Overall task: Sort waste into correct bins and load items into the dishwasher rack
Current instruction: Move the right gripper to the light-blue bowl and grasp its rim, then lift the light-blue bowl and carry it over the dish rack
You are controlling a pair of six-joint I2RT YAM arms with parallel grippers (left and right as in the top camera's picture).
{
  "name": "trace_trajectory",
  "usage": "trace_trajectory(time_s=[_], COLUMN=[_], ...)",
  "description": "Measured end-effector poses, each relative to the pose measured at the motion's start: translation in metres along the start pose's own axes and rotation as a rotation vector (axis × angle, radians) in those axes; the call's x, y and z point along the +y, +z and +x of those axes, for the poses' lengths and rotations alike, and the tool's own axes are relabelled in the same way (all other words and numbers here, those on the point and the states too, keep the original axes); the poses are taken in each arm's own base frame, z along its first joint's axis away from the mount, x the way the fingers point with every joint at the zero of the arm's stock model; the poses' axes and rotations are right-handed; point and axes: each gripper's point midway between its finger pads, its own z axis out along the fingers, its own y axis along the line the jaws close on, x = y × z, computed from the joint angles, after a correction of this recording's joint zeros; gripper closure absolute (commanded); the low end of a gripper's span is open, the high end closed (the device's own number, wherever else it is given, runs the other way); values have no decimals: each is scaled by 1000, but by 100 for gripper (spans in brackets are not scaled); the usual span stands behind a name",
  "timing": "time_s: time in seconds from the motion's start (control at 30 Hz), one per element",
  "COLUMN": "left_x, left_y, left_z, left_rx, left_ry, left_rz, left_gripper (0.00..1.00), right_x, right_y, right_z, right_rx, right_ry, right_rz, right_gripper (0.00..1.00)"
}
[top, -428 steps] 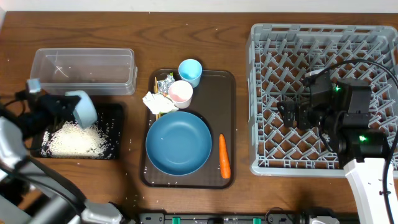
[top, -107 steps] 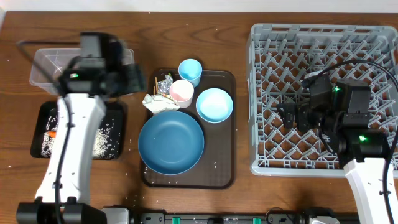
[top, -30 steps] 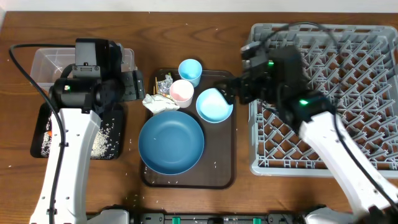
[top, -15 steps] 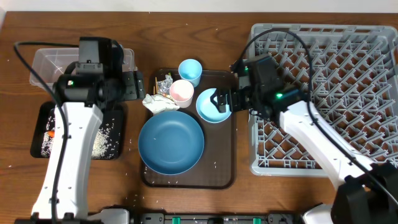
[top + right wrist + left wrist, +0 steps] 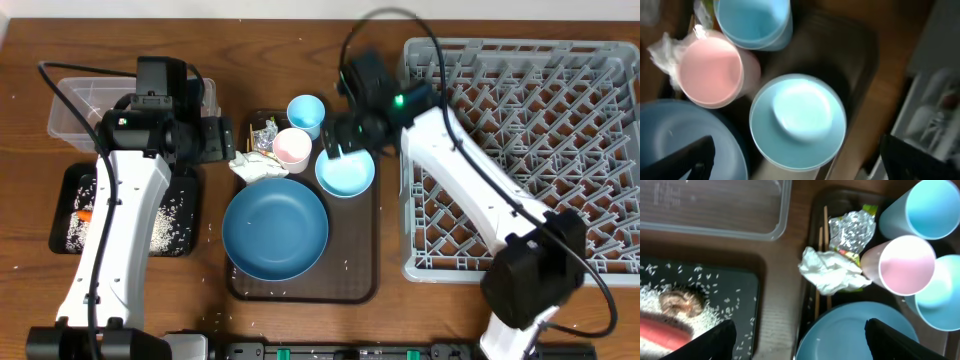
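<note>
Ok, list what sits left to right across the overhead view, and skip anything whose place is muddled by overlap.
black tray → crumpled napkin → pink cup → small light blue bowl → dishwasher rack

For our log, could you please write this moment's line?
left gripper: open, near napkin | right gripper: open, above light blue bowl

chopsticks (image 5: pixel 825 227): partly under napkin (image 5: pixel 832 272) | carrot (image 5: pixel 670 332): cut by frame edge | rack (image 5: pixel 935 115): blurred
</note>
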Motion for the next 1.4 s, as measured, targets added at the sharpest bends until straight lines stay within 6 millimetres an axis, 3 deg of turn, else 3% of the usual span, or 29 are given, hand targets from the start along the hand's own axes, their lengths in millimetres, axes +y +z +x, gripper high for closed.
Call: trace_trajectory(time_s=[0.13, 0.4, 0.73, 1.03, 1.07, 1.13, 1.17, 1.4], left_x=[2, 5, 5, 5, 5, 5, 5, 5], left_y=[0, 0, 0, 0, 0, 0, 0, 0], left_z=[1, 2, 3, 3, 3, 3, 3, 3], left_rx=[2, 7, 11, 11, 11, 12, 12, 11], left_ry=[0, 0, 0, 0, 0, 0, 0, 0], left_rz=[-14, -26, -27, -27, -27, -27, -27, -27], left_gripper=[17, 17, 17, 17, 17, 17, 16, 17], right_x=[0, -5, -18, -34, -34, -34, -34, -34], right_y=[-2, 66, 95, 119, 120, 120, 120, 120], right_z=[-15, 16, 35, 59, 59, 58, 58, 58], right_rx=[-1, 184, 216, 251, 250, 247, 247, 247], right_ry=[-31, -102, -101, -76, -76, -82, -78, -76], right_rz=[14, 20, 26, 40, 39, 38, 39, 38], right_gripper=[1, 2, 41, 53, 58, 92, 97, 99])
